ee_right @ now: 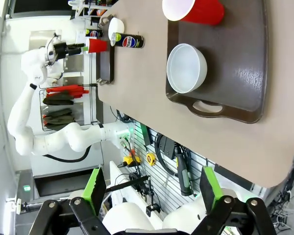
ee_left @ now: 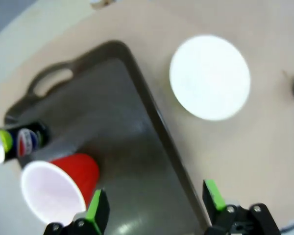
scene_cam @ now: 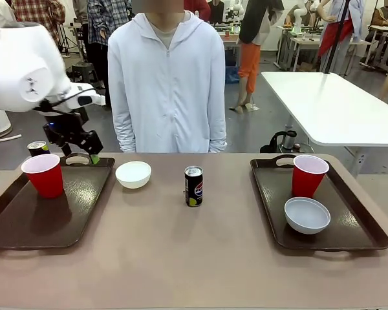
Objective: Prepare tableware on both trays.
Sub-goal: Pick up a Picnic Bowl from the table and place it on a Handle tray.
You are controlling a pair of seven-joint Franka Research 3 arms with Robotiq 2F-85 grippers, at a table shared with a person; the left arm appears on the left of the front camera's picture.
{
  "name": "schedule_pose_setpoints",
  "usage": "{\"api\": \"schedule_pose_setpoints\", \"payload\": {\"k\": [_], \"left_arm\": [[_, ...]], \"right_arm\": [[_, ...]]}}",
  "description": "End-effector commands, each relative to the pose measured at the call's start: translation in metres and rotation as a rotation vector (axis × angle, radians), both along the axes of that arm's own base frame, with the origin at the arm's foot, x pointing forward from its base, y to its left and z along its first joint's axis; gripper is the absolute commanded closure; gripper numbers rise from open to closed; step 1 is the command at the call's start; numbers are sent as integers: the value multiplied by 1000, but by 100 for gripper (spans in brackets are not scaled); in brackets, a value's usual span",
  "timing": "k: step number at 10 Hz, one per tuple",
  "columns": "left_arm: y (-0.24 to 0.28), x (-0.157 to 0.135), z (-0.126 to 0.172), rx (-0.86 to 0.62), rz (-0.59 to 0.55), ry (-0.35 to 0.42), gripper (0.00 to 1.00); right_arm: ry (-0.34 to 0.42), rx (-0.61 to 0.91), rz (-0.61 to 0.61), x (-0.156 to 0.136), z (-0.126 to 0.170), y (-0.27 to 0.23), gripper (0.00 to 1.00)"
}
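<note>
Table [scene_cam: 181, 265], left tool [scene_cam: 81, 154] over left tray [scene_cam: 26, 226].

Pepsi branding on the mid-table black can [scene_cam: 193, 186] and on the far-left can [ee_left: 20, 143]

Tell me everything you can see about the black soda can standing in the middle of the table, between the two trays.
The soda can is slim and black, metal by its look, with a silvery top rim, a round red, white and blue logo and a yellow-green patch near its base. It stands upright on the bare table, between the left tray and the right tray, on neither. Only the table touches it; the white bowl sits apart to its left.
</note>
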State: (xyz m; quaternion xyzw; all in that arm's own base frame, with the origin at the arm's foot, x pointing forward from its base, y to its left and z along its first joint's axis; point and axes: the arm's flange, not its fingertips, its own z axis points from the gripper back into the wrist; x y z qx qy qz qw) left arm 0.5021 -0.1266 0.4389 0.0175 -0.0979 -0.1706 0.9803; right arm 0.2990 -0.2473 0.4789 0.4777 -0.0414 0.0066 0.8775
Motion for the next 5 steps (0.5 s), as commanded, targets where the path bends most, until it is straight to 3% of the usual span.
{"api": "schedule_pose_setpoints", "payload": {"k": [1, 4, 5], "left_arm": [[-15, 28, -10, -1, 69, 29, 0], [-25, 63, -18, -223, 203, 84, 0], [-18, 42, -25, -65, 85, 53, 0]], "right_arm": [[-3, 11, 1, -1, 3, 1, 0], [-3, 11, 1, -1, 3, 1, 0], [-3, 11, 1, -1, 3, 1, 0]]}}
